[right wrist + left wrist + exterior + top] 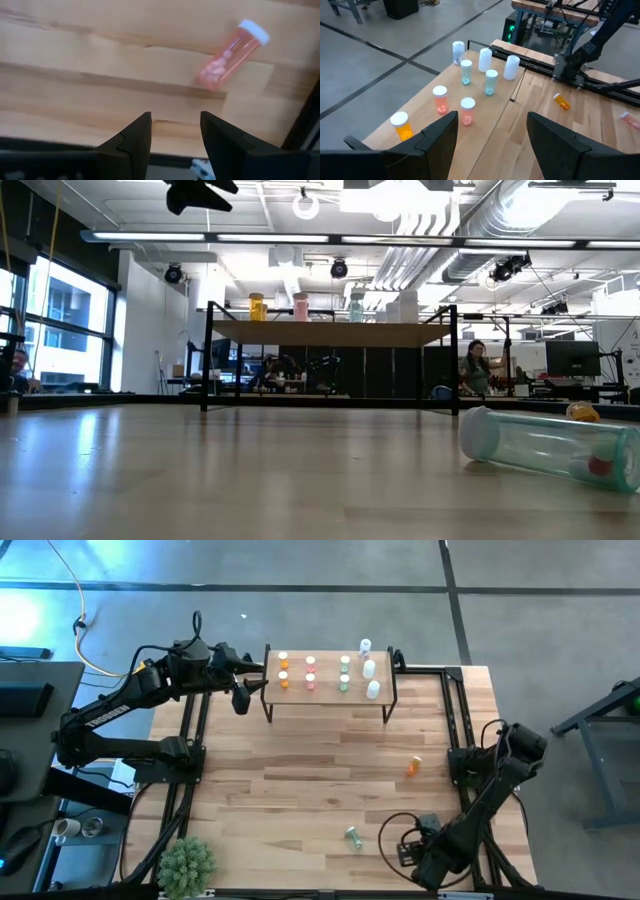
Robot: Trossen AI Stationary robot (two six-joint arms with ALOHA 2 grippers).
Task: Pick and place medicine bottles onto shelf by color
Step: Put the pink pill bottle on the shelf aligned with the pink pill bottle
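The shelf (328, 690) stands at the table's far edge and carries two orange (283, 670), two pink (310, 671), two green (344, 672) and three white bottles (370, 668), all upright. An orange bottle (413, 766) and a green bottle (353, 836) lie on their sides on the table. My left gripper (243, 692) is open and empty, raised at the shelf's left end (492, 135). My right gripper (402, 846) is open and empty near the table's front edge (175, 130). A pinkish bottle (231, 54) lies on its side just beyond its fingers.
A green plant (186, 865) stands at the front left corner. Black frame rails (455, 710) run along both table sides. The middle of the tabletop (300, 770) is bare wood. In the low view the green bottle (550, 446) lies close by, and people show in the room behind.
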